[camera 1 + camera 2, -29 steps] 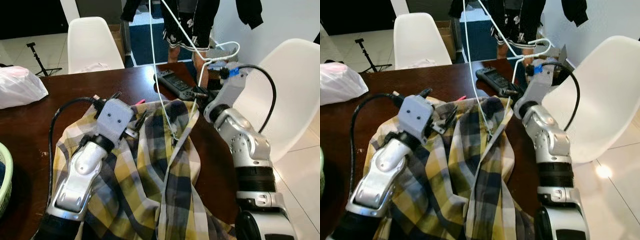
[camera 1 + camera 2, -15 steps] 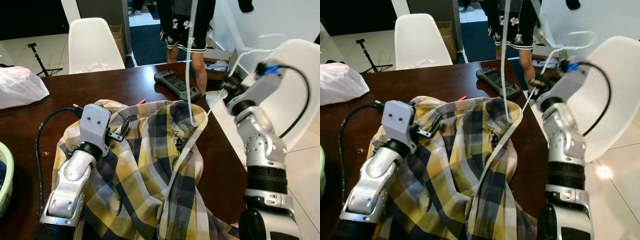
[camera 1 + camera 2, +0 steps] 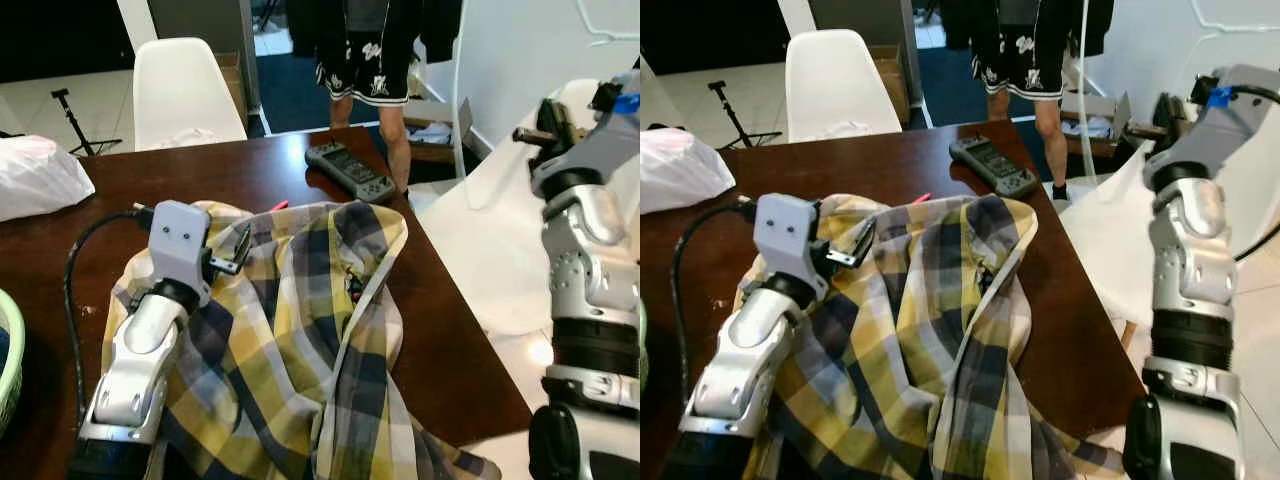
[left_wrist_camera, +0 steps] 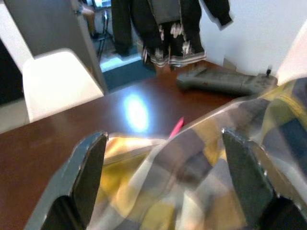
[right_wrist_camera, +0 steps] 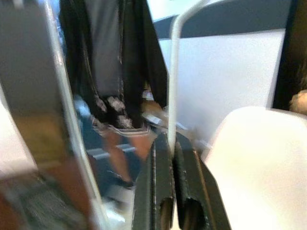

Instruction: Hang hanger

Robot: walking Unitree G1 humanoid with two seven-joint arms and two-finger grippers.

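A yellow and navy plaid shirt (image 3: 300, 340) lies crumpled on the dark brown table (image 3: 250, 165). My left gripper (image 3: 236, 252) rests open on the shirt's left side; in the left wrist view its fingers (image 4: 88, 172) stand wide apart over the cloth. My right gripper (image 3: 535, 133) is raised off the table's right edge, over a white chair. It is shut on the white wire hanger (image 3: 460, 110), and the wire (image 5: 171, 86) runs out from between the closed fingers (image 5: 158, 191). The hanger hangs in the air, apart from the shirt.
A black controller (image 3: 350, 170) and a pink pen (image 3: 278, 205) lie beyond the shirt. A person (image 3: 365, 50) stands behind the table. White chairs stand at the far side (image 3: 185, 90) and the right (image 3: 480, 260). A white bag (image 3: 40, 175) and a green basket rim (image 3: 12, 350) are at left.
My right arm has swung up and to the right, carrying the hanger away from the shirt's collar and off the table's edge. The left gripper stays on the shirt.
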